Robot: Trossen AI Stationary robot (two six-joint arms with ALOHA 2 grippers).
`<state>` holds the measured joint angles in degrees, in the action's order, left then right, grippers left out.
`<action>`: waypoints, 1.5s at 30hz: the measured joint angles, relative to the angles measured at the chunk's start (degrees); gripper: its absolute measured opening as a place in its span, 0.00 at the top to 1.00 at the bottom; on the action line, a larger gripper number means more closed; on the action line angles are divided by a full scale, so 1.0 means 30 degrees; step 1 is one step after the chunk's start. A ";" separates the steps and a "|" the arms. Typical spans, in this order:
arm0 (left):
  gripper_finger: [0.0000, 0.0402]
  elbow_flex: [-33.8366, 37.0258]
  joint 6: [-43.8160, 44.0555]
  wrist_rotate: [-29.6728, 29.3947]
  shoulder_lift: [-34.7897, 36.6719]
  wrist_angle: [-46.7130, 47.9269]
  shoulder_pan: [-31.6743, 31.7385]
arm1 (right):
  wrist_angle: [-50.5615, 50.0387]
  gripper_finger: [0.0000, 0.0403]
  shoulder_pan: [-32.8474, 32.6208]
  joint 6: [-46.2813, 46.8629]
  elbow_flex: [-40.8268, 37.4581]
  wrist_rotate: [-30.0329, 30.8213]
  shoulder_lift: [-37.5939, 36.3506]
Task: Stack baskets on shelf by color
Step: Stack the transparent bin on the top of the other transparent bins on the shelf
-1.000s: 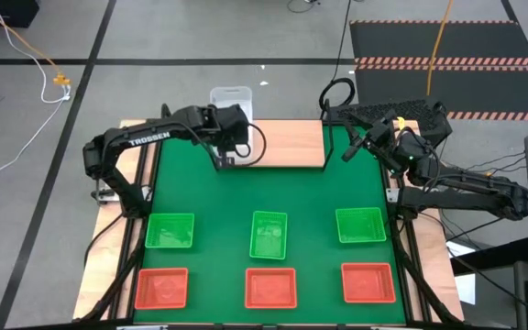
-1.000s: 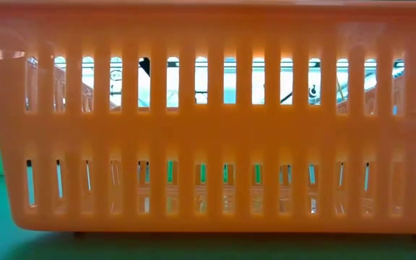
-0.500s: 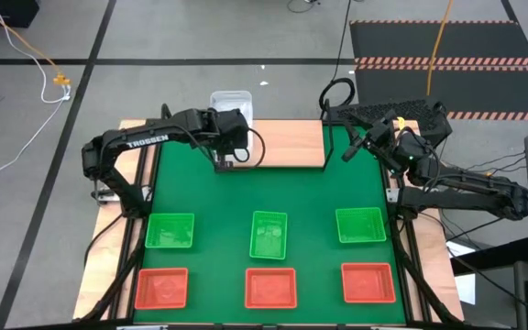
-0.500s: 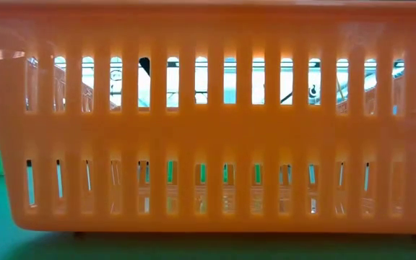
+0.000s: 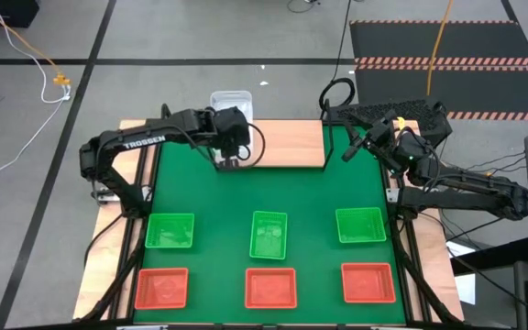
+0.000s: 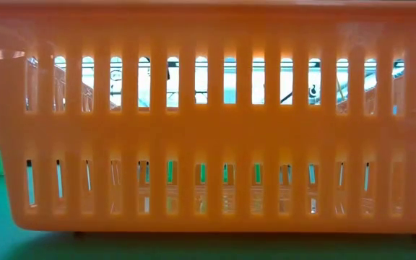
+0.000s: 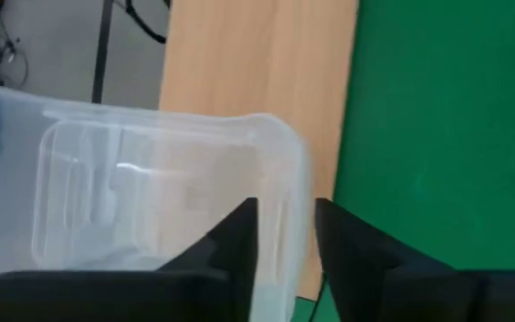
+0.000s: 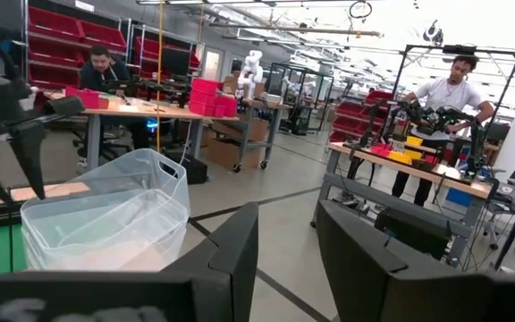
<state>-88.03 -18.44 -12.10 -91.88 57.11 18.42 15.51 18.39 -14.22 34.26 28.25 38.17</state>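
Three green baskets [image 5: 269, 234], three red-orange baskets [image 5: 270, 288] and one clear basket [image 5: 231, 99] can be counted; two arms are seen.

A green mat [image 5: 273, 188] covers the table [image 5: 108, 247], whose bare wood shows along the edges. The grey floor [image 5: 181, 37] around it carries black tape lines. A white cable [image 5: 26, 50] with a yellow tip lies on the floor at the far left. A dark ramp [image 5: 443, 41] with red-striped edging lies at the far right. The room beyond holds red bins [image 8: 56, 22] on racks, a workbench [image 8: 141, 107], and two people [image 8: 101, 67], one seated, one standing [image 8: 441, 98]
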 joint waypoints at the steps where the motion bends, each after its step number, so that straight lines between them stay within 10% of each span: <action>1: 0.67 0.0000 -0.0146 0.0026 0.0000 0.0069 -0.0093 | -0.0007 0.72 0.0000 -0.0007 -0.0006 -0.0006 0.0000; 11: 0.56 0.1333 -0.0459 -0.0637 -0.0318 -0.0445 -0.0293 | -0.0139 0.72 0.0000 -0.0036 -0.0007 -0.0007 0.0000; 34: 0.91 0.2659 -0.0677 0.0238 -0.0262 -0.2560 0.0858 | -0.0131 0.72 0.0000 -0.0051 -0.0007 -0.0004 0.0000; 45: 0.77 0.2659 -0.0659 -0.2199 -0.0262 -0.5161 0.0848 | -0.0124 0.72 0.0000 -0.0038 -0.0007 -0.0007 0.0000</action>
<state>-80.05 -20.42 -18.69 -92.66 41.63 20.96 15.14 18.39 -14.33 34.24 28.23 38.17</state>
